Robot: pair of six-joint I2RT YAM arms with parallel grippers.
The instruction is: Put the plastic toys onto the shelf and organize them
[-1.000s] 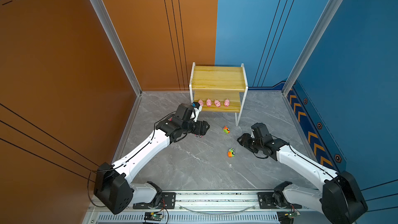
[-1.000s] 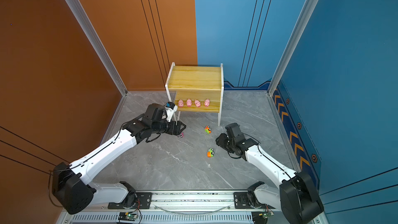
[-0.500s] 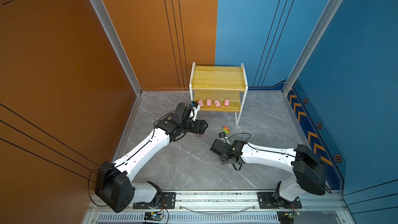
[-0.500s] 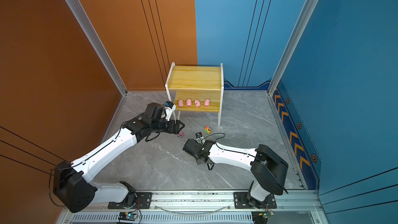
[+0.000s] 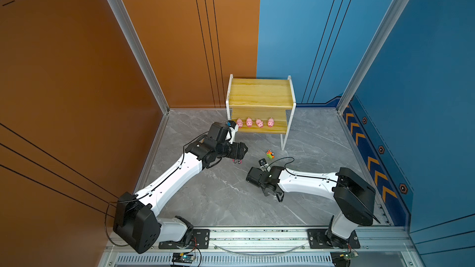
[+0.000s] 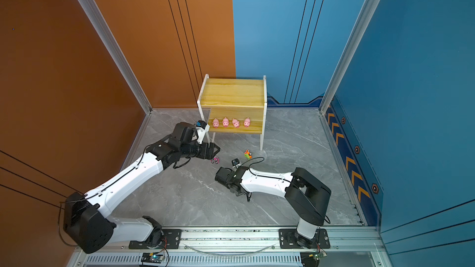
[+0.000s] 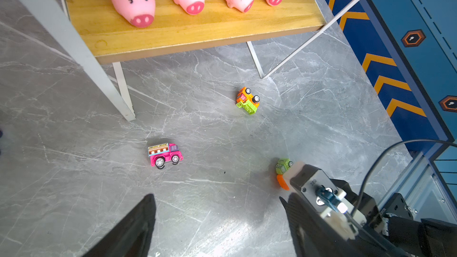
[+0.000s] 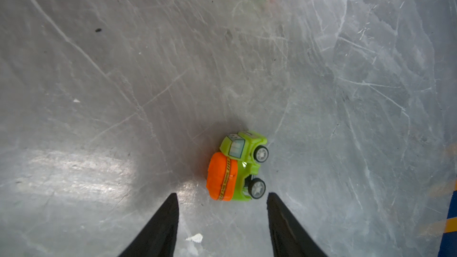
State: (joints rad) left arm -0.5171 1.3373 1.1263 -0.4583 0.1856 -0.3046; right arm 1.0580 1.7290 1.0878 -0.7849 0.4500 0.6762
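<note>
Right wrist view: the green and orange truck (image 8: pixel 235 169) lies on its side, cab pointing away from the right gripper (image 8: pixel 222 195), which is spread and empty. The left gripper (image 7: pixel 216 196) is spread too.

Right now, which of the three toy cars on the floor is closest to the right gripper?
The green car with the orange drum, just in front of the right gripper. The pink car and the orange-and-green car sit farther off.

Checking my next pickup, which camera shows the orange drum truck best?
Right wrist view: the truck sits mid-frame, whole, close and unblocked. Left wrist view shows it small, half hidden. Both top views hide it.
</note>
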